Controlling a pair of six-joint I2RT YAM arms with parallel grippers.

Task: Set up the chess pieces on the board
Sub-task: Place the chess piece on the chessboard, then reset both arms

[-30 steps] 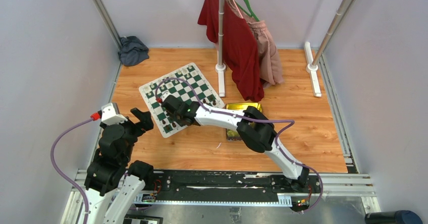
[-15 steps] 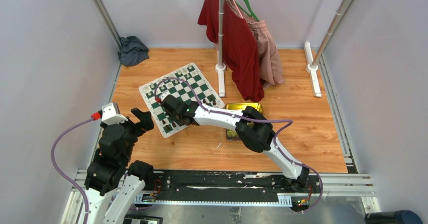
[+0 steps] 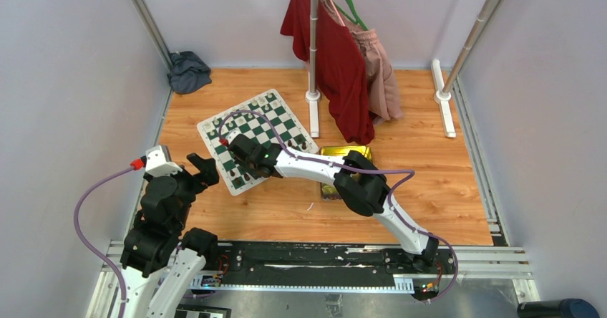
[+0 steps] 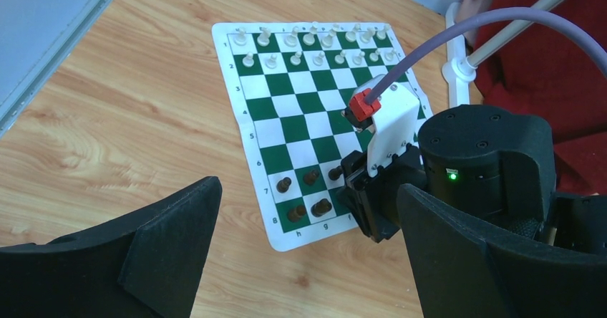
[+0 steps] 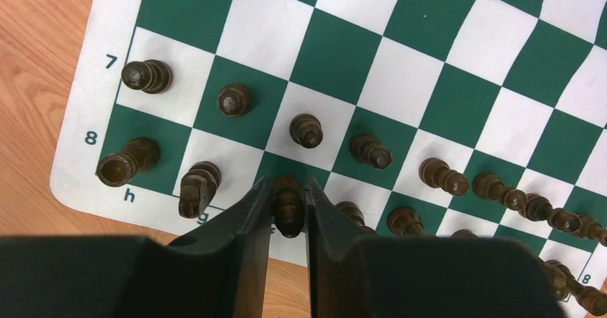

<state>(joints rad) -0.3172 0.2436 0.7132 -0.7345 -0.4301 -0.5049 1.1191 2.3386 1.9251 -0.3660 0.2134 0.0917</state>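
The board lies on the wooden floor, a green and white mat. Cream chess pieces fill its two far rows. Dark chess pieces stand along its two near rows, some leaning. My right gripper is down at the near edge row, shut on a dark piece that stands between its fingers. From the top view the right gripper sits over the board's near side. My left gripper hangs open above the floor just off the board's near corner, holding nothing; in the top view the left gripper is left of the board.
A gold-green tin lies right of the board, partly under the right arm. A clothes rack with red and pink garments stands behind it. A grey cloth lies in the back left corner. Walls close in both sides.
The right arm's elbow has edged slightly left. Its gripper stays at the same spot on the board with the dark piece between its fingers. The left arm has barely moved.
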